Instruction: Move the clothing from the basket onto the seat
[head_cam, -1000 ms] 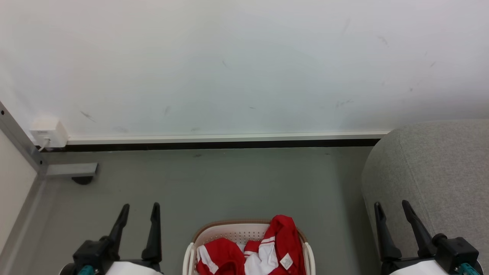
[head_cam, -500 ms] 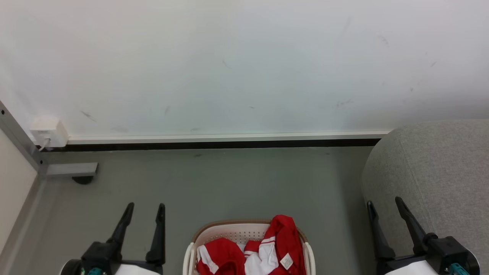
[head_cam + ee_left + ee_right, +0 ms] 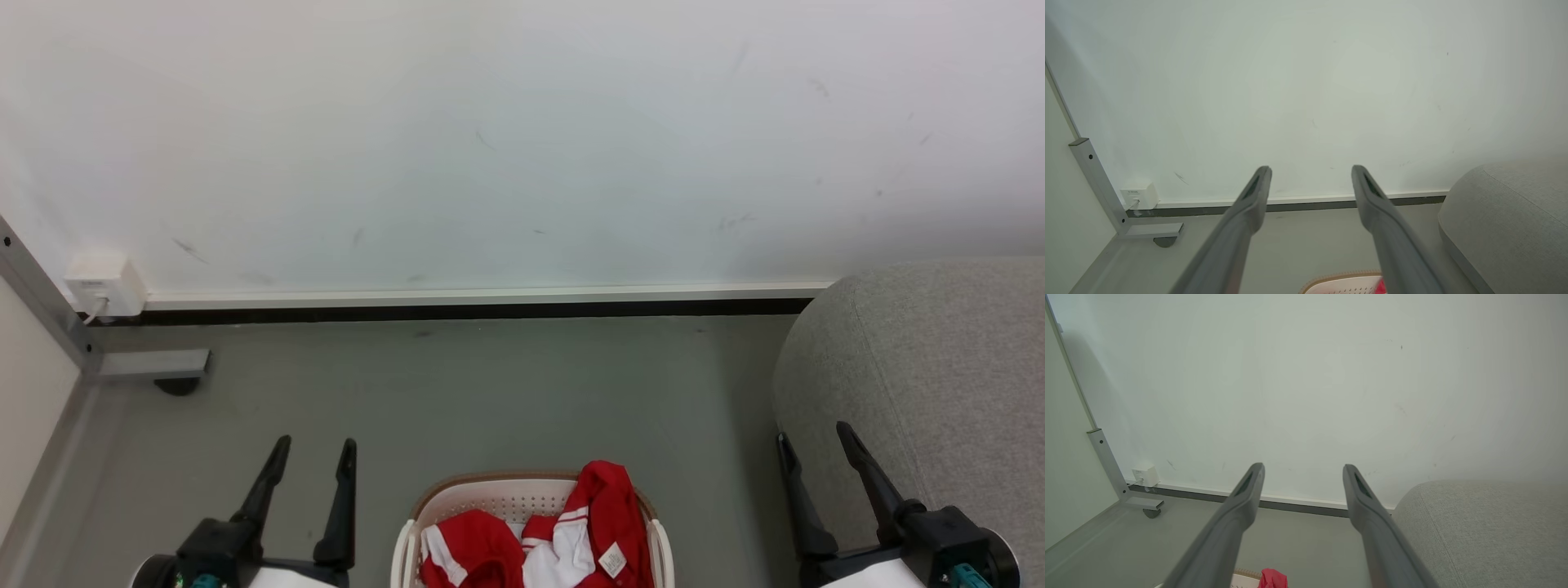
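Lengthwise the clothing [image 3: 602, 508] runs to the far rim of the basket [image 3: 482, 495], both jaws wide.

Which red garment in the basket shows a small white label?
The garment on the right, piled highest, with its label low down; the lower left garment shows none.
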Tool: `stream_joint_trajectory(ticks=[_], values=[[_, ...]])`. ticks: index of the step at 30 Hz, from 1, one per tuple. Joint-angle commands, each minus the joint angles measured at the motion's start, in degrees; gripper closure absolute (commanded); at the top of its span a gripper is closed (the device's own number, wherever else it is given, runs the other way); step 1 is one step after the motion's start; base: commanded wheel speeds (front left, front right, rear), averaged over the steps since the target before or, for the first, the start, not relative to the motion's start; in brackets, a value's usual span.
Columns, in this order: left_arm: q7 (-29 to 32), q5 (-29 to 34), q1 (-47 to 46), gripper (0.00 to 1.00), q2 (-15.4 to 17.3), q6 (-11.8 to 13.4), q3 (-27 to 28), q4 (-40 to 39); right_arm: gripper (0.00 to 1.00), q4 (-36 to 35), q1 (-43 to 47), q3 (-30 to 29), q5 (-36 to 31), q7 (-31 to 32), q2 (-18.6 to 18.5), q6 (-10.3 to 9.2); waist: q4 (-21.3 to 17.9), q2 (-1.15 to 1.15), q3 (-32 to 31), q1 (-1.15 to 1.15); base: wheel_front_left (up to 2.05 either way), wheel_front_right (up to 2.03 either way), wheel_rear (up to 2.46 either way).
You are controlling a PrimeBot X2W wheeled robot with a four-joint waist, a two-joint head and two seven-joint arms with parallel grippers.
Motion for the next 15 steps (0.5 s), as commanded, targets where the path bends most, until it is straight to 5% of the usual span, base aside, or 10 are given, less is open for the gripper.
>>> stream_joint_trajectory(ticks=[1,15], values=[[-0.04,-0.07,-0.25,0.00,0.14,-0.20,0.26,0.19,0.00,0.15,-0.33,0.02,0.43,-0.21,-0.07,-0.12,-0.01,0.00,0.00,0.00,0.00,0.00,0.00],[-0.04,-1.43,-0.25,0.00,-0.07,0.06,1.50,0.44,0.00,0.02,-0.23,-0.13,1.04,-0.21,-0.06,-0.12,-0.49,0.00,0.22,0.00,0.00,0.00,0.00]])
